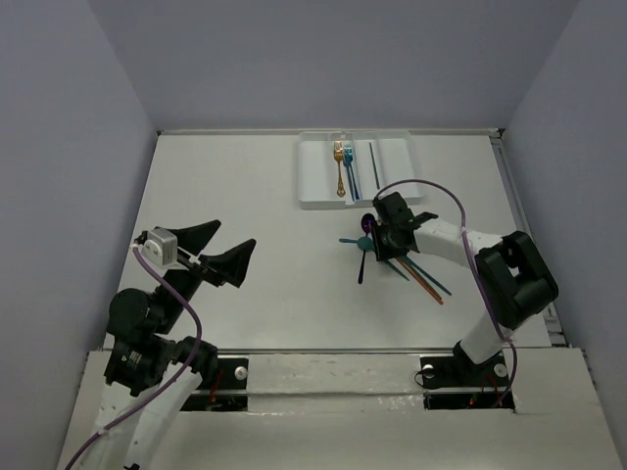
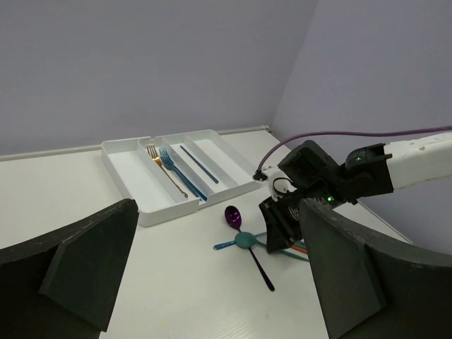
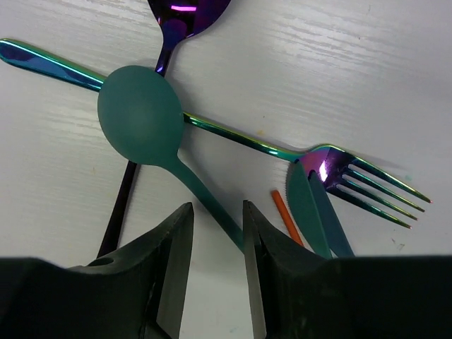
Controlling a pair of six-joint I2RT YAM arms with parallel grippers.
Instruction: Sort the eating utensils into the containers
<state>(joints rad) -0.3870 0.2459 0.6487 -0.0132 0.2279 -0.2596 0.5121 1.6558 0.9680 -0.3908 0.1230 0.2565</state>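
My right hand (image 3: 215,215) hangs low over the white counter (image 3: 367,63). Its fingers stand a narrow gap apart, astride the teal spoon (image 3: 141,113) handle and not clamped on it. Close around lie a purple spoon (image 3: 187,14), a rainbow fork (image 3: 339,169), a teal knife (image 3: 307,212) and an orange stick (image 3: 282,212). Just beyond, the white tray (image 1: 315,176) holds a gold fork (image 1: 339,166) and a blue fork (image 1: 350,171) in one compartment, with a dark stick (image 1: 372,162) in the next. My left hand (image 1: 235,235) hovers at the near left, spread wide and empty. Plain lilac walls (image 1: 323,59) close us in.
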